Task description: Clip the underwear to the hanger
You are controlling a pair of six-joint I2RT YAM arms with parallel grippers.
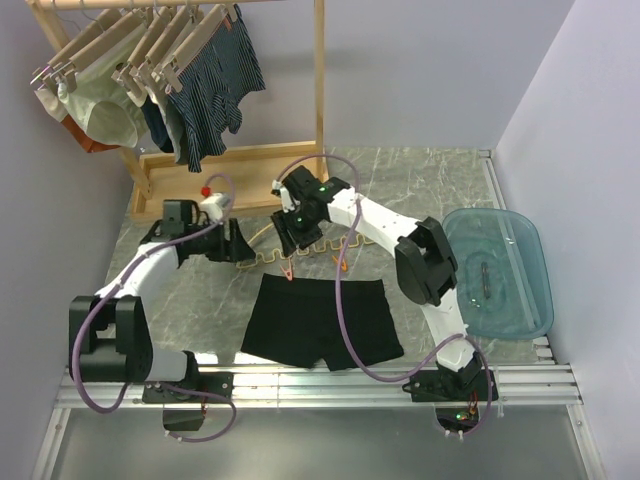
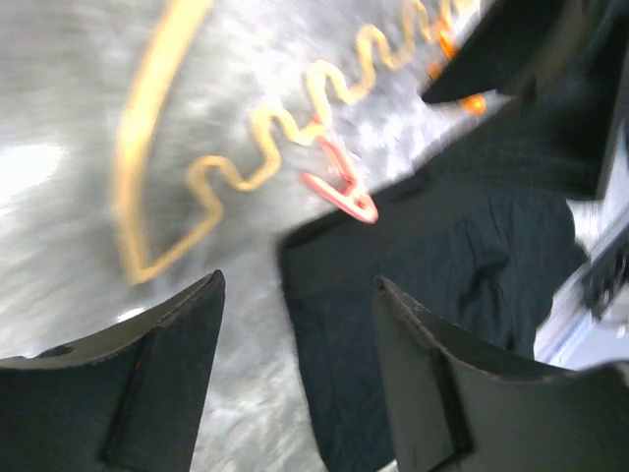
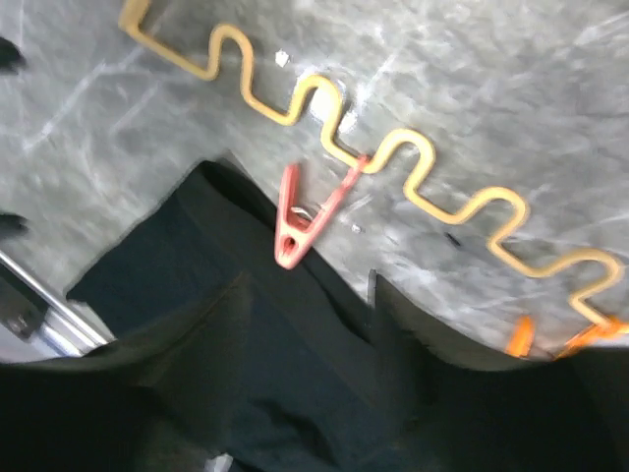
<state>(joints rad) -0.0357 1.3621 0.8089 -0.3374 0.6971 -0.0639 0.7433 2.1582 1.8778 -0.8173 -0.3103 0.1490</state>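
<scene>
Your left gripper [image 2: 295, 285] is hovering released, fingers spread around nothing, over the left end of the hanger [image 2: 265, 128]. Your right gripper [image 3: 307, 280] is also hanging unclenched and empty, above the middle of the hanger's yellow zigzag bar. A red clip [image 3: 295, 221] is pointing off that bar onto the far edge of the underwear [image 1: 315, 320]. Whether it is biting the fabric cannot be told. An orange clip [image 3: 521, 334] is sitting further right. The underwear is lying flat, plain black, just near of the hanger, its near hem approaching the table [image 1: 430, 190] edge. Bare table is opening far right. A blue basin [image 1: 535, 260] is standing well apart on the right, and a clothes rack [image 1: 320, 80] at the far left.
</scene>
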